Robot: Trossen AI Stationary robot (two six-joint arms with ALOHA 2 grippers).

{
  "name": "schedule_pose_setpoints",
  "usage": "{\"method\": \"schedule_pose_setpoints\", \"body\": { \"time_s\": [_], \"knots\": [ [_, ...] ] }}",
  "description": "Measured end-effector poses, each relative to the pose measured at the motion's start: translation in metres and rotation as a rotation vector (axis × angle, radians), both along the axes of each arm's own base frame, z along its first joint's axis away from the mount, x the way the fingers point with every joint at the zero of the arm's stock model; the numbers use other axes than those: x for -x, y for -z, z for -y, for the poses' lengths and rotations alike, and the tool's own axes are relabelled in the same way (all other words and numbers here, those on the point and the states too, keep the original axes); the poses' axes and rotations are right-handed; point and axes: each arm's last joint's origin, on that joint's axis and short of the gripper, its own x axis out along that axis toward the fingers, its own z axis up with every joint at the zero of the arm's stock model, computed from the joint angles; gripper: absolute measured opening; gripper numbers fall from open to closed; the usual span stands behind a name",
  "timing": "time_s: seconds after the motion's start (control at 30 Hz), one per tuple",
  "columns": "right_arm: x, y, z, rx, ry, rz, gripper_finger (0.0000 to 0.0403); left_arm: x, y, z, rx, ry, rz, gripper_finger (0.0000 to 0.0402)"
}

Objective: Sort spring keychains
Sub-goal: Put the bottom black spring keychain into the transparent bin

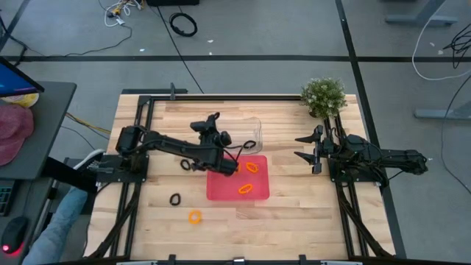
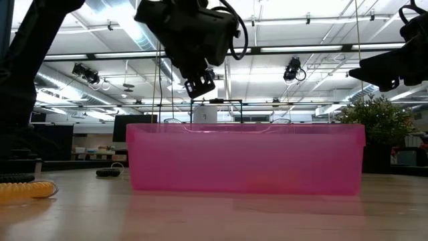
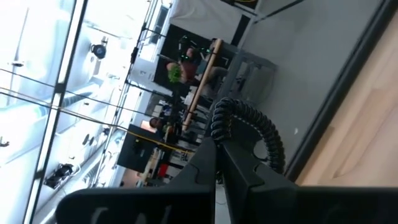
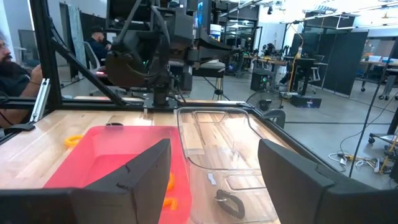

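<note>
A red tray (image 1: 221,188) lies mid-table with orange spring keychains (image 1: 252,167) in it. Beyond it stands a clear tray (image 1: 254,126) holding a black keychain (image 1: 249,144). Two black keychains (image 1: 186,164) (image 1: 175,199) and an orange one (image 1: 194,217) lie loose on the wood to the left. My left gripper (image 1: 214,120) hovers by the clear tray's left edge, pointing level toward the far edge, shut on a black keychain (image 3: 249,127). My right gripper (image 1: 304,147) waits open at the table's right side, nothing between its fingers. My left gripper pinches a black spring keychain between its two shut fingers (image 3: 205,168). The coil's lower part (image 3: 219,127) sits at the fingertips, and the rest of the loop stands out beyond them. The fingers point level toward the far edge. The keychain is lifted clear of table and trays.
A potted plant (image 1: 324,96) stands at the far right corner. A black metal frame (image 1: 147,103) runs along the table's far and side edges. People sit beyond the table's left side (image 4: 12,62). Bare wood lies near the front edge.
</note>
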Motion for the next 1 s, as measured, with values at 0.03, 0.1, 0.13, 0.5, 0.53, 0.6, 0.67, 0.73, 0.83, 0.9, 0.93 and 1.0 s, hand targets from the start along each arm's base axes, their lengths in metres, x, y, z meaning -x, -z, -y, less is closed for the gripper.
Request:
{"method": "schedule_pose_setpoints", "body": {
  "time_s": [0.03, 0.1, 0.13, 0.5, 0.53, 0.6, 0.67, 0.73, 0.83, 0.9, 0.93, 1.0],
  "knots": [
    [0.0, 0.0, 0.0, 0.0, 0.0, 0.0, 0.0247, 0.0, 0.0, -0.002, -0.003, -0.004, 0.001, 0.0008],
    [0.0, 0.0, 0.0, 0.0, 0.0, 0.0, 0.0247, 0.0, 0.0, -0.005, -0.004, -0.012, 0.005, 0.0008],
    [0.0, 0.0, 0.0, 0.0, 0.0, 0.0, 0.0247, 0.0, 0.0, -0.007, -0.003, -0.018, 0.009, 0.0008],
    [0.0, 0.0, 0.0, 0.0, 0.0, 0.0, 0.0247, -0.002, 0.0, -0.008, 0.002, -0.022, 0.059, 0.0008],
    [0.0, 0.0, 0.0, 0.0, 0.0, 0.0, 0.0247, -0.002, 0.0, -0.005, 0.003, -0.015, 0.062, 0.0008],
    [0.0, 0.0, 0.0, 0.0, 0.0, 0.0, 0.0247, -0.002, 0.001, 0.0, 0.004, -0.001, 0.063, 0.0008],
    [0.0, 0.0, 0.0, 0.0, 0.0, -0.001, 0.0247, -0.002, 0.001, 0.003, 0.003, 0.009, 0.061, 0.0009],
    [0.0, 0.0, 0.0, 0.0, 0.0, 0.0, 0.0247, -0.002, 0.001, 0.004, 0.004, 0.013, 0.061, 0.0013],
    [0.0, 0.0, 0.0, 0.0, 0.0, -0.001, 0.0247, -0.002, 0.001, 0.004, 0.024, 0.007, 0.082, 0.0017],
    [0.0, 0.0, 0.0, 0.0, 0.0, -0.001, 0.0247, -0.001, 0.002, 0.005, 0.055, -0.002, 0.091, 0.0015],
    [0.0, 0.0, 0.0, 0.0, 0.0, -0.001, 0.0247, -0.001, 0.002, 0.006, 0.071, -0.002, 0.099, 0.0014],
    [0.0, 0.0, 0.0, 0.0, 0.0, -0.001, 0.0247, -0.001, 0.003, 0.012, 0.095, 0.007, 0.103, 0.0012]
  ]
}}
